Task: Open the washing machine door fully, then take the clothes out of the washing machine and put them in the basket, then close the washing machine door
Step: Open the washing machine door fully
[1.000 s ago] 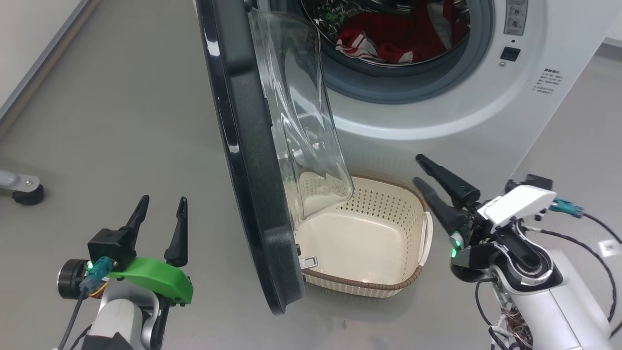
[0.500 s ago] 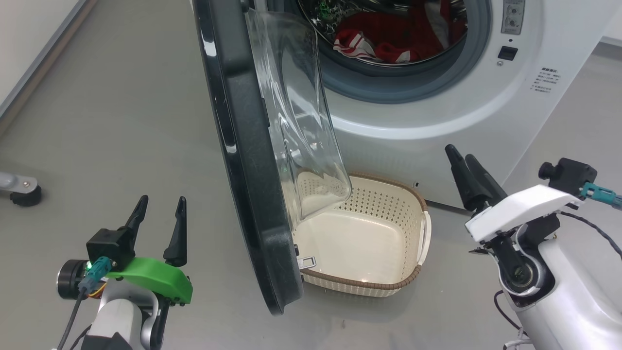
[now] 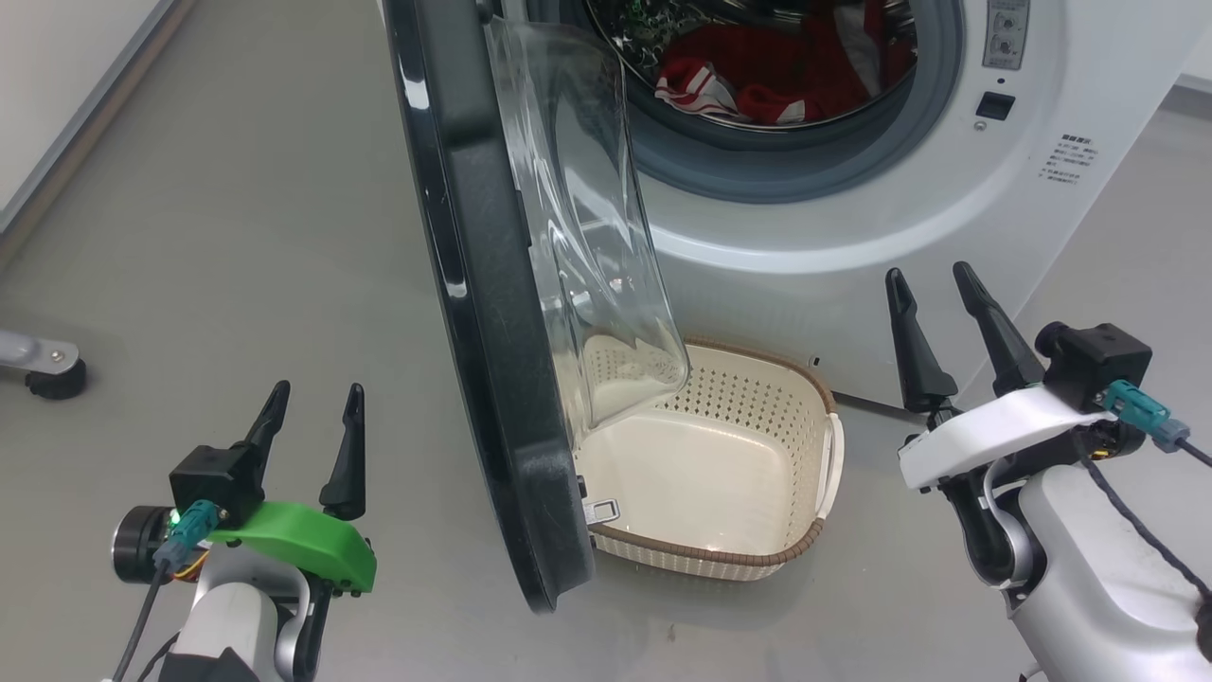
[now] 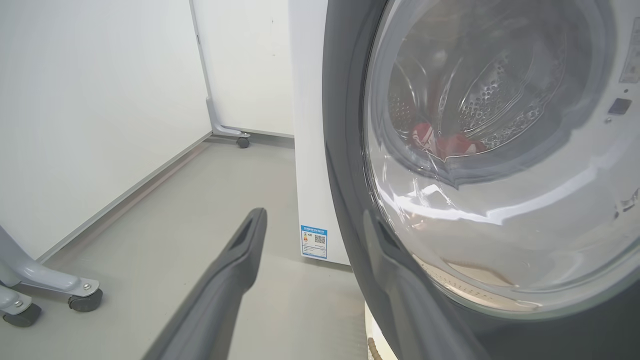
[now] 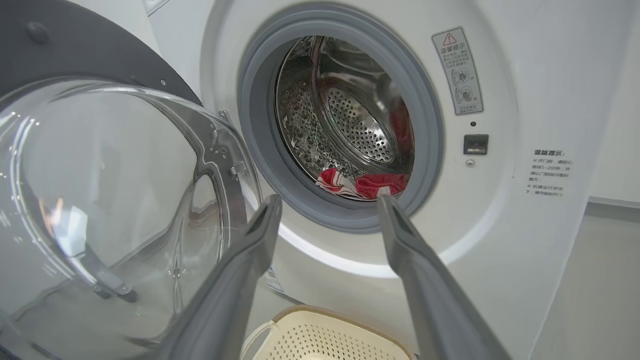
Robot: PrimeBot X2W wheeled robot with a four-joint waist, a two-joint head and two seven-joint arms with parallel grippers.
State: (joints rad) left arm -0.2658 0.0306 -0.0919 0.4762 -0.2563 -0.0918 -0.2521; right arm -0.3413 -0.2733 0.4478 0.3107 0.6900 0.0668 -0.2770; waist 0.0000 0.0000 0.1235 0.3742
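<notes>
A bare test lab: a lone washing machine (image 3: 852, 237) on grey floor (image 3: 237, 237), a castored white partition (image 4: 245, 65) at eleven o'clock.

Washing machine door (image 3: 483, 332): glossy plastic rim, clear glass bowl. Drum (image 5: 357, 122): perforated shiny steel. Basket (image 3: 739, 403): matt plastic. Clothes (image 3: 786, 66): soft cloth

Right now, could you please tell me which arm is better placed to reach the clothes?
The right. The right pincer, open, faces the drum with the clothes straight ahead in its wrist view. The left pincer sits on the outer side of the open washing machine door.
</notes>
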